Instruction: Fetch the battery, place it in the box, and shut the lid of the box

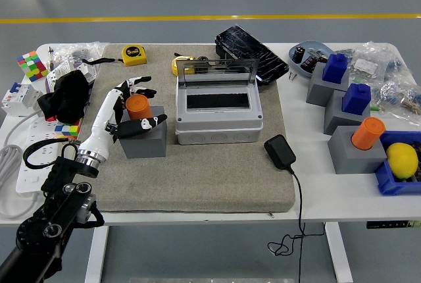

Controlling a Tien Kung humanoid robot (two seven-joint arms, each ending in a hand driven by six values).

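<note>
An orange cylindrical battery (139,106) stands upright in a grey block (146,141) on the left of the grey mat. My left hand (150,102), white with black fingertips, is right at it. The fingers are spread behind and above the battery and the thumb lies in front of it on the block's top; they are not closed on it. The grey box (219,126) sits at the mat's centre, to the right of the block. Its clear lid (217,71) stands open at the back. The right hand is not in view.
A black power adapter (279,151) with a cable lies right of the box. Grey blocks at the right hold blue parts (336,67) and a second orange battery (367,133). A blue bin holds a yellow lemon (402,160). Tape measures, a black pouch (250,52) and cubes lie behind and left.
</note>
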